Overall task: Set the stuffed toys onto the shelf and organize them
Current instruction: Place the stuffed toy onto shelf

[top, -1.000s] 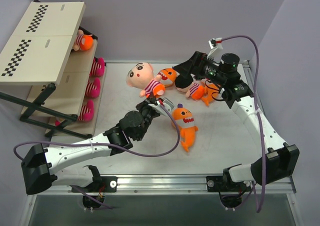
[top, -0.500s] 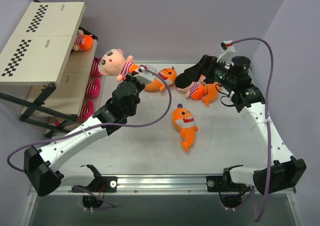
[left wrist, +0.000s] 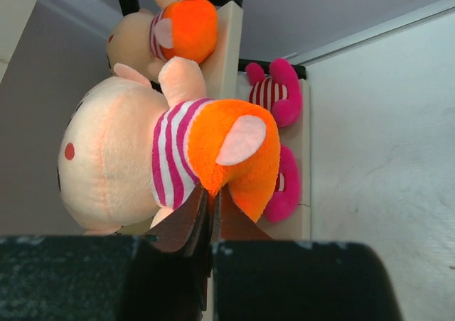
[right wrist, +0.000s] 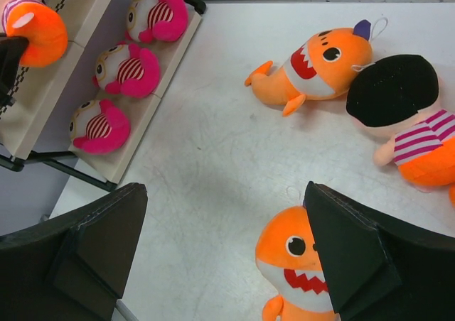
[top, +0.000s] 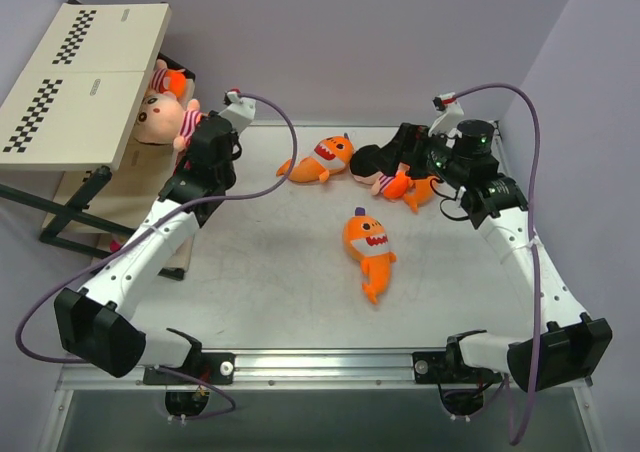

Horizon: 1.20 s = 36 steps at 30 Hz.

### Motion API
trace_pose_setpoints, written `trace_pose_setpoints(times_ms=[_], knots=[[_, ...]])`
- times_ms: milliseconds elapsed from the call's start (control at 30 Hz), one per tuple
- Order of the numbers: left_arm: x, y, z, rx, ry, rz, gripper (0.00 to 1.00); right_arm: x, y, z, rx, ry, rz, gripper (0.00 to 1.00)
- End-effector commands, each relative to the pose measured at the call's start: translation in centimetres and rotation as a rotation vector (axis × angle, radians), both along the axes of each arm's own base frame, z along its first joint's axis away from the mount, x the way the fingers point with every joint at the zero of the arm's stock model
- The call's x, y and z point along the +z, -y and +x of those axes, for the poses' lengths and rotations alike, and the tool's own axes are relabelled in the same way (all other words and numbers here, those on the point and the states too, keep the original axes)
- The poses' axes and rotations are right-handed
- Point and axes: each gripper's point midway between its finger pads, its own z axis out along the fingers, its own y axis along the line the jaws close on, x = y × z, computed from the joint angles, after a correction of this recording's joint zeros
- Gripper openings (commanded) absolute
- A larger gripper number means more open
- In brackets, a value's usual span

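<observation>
My left gripper [top: 192, 129] is shut on the orange trousers [left wrist: 227, 150] of a peach-headed striped doll [top: 158, 115]. It holds the doll against the shelf [top: 90, 62], just below a similar doll [top: 170, 80] on the middle tier. Three pink-and-white dolls [right wrist: 128, 69] lie on the lowest board. Three orange sharks [top: 325, 157] [top: 368, 244] and a black-headed orange doll [top: 385, 175] lie on the table. My right gripper [top: 398, 144] is open and empty, hovering over the black-headed doll. In its wrist view, the near shark [right wrist: 298, 264] sits by the right finger.
The shelf's black metal frame [top: 75, 217] sticks out toward the table at the left. The purple walls stand close behind the shelf and along the right side. Purple cables loop over both arms.
My left arm has swung the peach-headed doll from the table's middle up and left to the shelf. My right gripper has pulled back slightly to the right.
</observation>
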Motion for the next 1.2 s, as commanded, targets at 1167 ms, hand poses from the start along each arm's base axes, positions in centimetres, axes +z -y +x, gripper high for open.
trace_pose_setpoints(times_ms=[1167], knots=[[-1.1,-10.9,7.8,0.166,-0.068,0.062,0.07,-1.4,-0.5,-3.9,0.081,0.084,0.051,0.99]])
